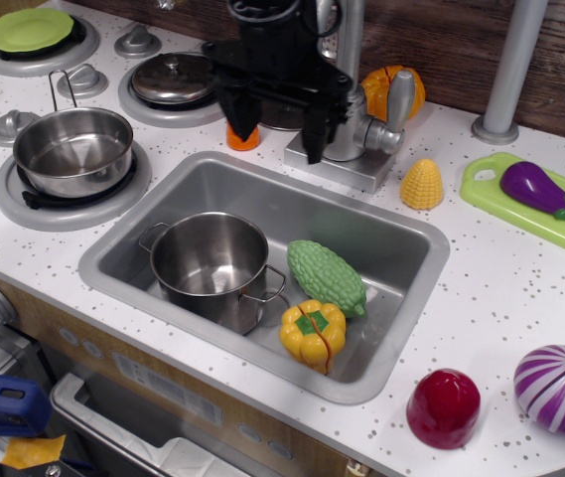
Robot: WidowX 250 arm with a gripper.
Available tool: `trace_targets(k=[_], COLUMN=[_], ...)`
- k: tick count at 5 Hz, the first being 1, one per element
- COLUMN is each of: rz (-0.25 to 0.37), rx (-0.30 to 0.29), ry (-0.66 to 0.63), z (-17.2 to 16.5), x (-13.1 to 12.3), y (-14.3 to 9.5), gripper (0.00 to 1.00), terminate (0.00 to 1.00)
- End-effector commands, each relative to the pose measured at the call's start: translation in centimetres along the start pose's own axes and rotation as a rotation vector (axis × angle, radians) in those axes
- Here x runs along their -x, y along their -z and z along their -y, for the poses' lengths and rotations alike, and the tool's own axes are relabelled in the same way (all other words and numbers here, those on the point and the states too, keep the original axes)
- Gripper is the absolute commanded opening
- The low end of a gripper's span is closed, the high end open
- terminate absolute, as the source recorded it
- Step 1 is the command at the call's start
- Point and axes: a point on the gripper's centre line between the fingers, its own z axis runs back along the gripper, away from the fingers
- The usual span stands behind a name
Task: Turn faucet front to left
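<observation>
matte black claw with two blocky fingers.

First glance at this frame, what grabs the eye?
The black gripper hangs open at the back edge of the sink, right beside the silver faucet, hiding much of its left side. Inside the basin sit a steel pot, a green bumpy gourd and a yellow pepper. At the front right of the counter are a red half-dome and a purple striped onion.
</observation>
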Motion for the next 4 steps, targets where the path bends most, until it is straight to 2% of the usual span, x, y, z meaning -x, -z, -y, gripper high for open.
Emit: trace_targets(k=[1,2,4], rz=[0.132,0.146,0.189], rx=[-0.002,-0.024,-0.014], ry=[-0.02,-0.036,-0.038], z=[-0.1,0.3,-0.6], x=[-2.8,-3.5,-4.7], y=[-2.7,-3.1,-2.4], gripper=[1.0,1.0,1.0], terminate=[0.0,0.0,0.0])
